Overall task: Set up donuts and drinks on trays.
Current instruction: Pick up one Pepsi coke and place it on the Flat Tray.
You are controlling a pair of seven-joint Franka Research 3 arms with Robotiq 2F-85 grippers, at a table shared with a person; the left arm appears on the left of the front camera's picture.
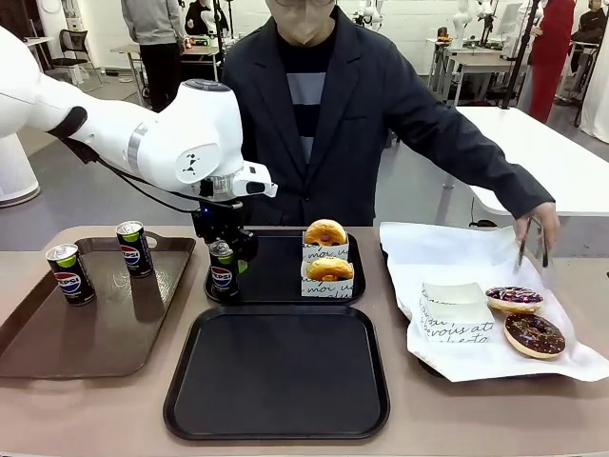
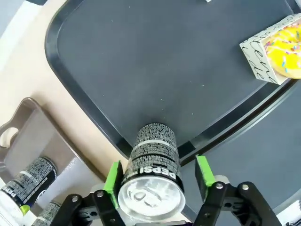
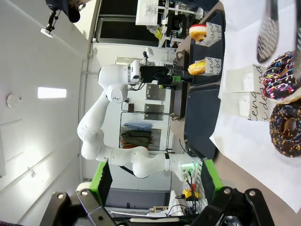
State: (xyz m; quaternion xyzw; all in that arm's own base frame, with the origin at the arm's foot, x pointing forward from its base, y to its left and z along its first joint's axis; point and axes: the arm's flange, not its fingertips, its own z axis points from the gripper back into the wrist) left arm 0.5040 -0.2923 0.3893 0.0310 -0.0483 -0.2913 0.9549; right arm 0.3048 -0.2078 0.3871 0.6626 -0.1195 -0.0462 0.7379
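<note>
- Straddles the upright Pepsi can [image 2: 151,155] with the left gripper [image 2: 157,176], green-padded fingers spread, one pad standing clear of the smooth printed wall: no squeeze on it, apparently.
- Puts that can at the near-left corner of the far black tray [image 1: 276,262], beside two sleeved donuts [image 1: 328,269], probably pairing drink with food.
- Offers the near black tray [image 1: 276,371], matte with a low rounded rim, for a second set.
- Holds the right gripper [image 3: 155,181] with fingers spread on nothing.

White rounded arm [image 1: 181,133], black cable [image 1: 143,188], black jaws (green pads [image 2: 111,178]).
</note>
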